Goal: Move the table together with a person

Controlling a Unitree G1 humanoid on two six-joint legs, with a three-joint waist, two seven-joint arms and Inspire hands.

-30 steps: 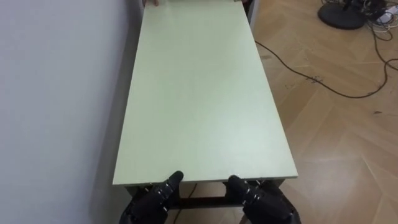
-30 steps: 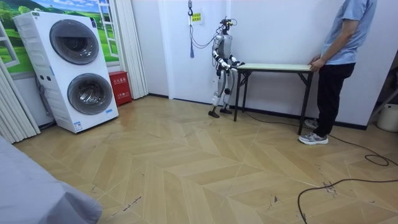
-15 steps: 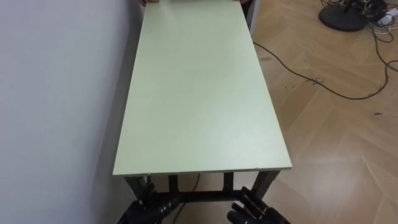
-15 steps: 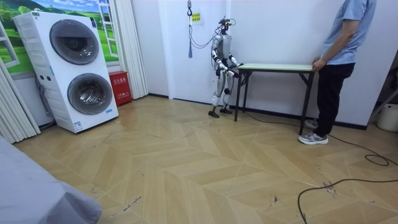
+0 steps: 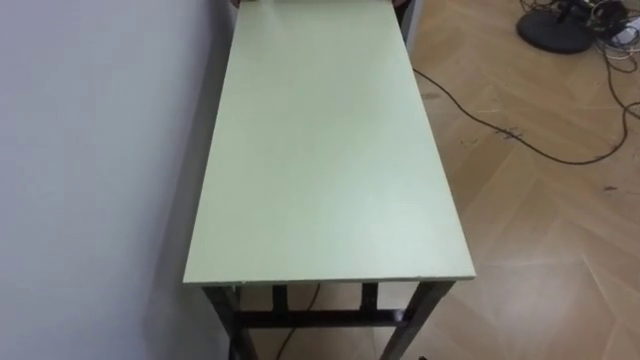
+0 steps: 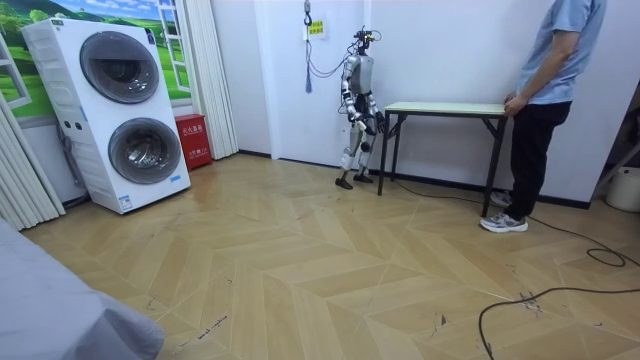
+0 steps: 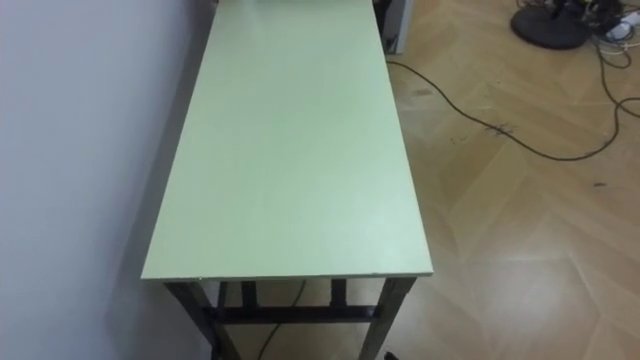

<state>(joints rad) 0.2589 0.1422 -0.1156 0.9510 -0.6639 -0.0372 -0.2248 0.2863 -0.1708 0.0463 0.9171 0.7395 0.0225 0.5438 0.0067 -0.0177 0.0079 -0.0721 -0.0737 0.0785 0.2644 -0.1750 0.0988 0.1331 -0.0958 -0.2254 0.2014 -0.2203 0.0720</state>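
Room view: robot hands [image 6: 373, 120] beside table [image 6: 440, 107] end, off it, state can't tell; person [image 6: 548, 70] holds far end.

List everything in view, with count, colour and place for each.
table: one, pale green top, black legs, along the white wall.
washer stack: one, white, room view's left.
red box: one, on the floor beside the washer stack.
cables: several, black, right of the table.
round base: one, black, far right.
person: one, blue top, dark trousers, at the table's far end.
person's hand: one, on the table's far edge.
right hand: one, dark, low beside the table's near end.
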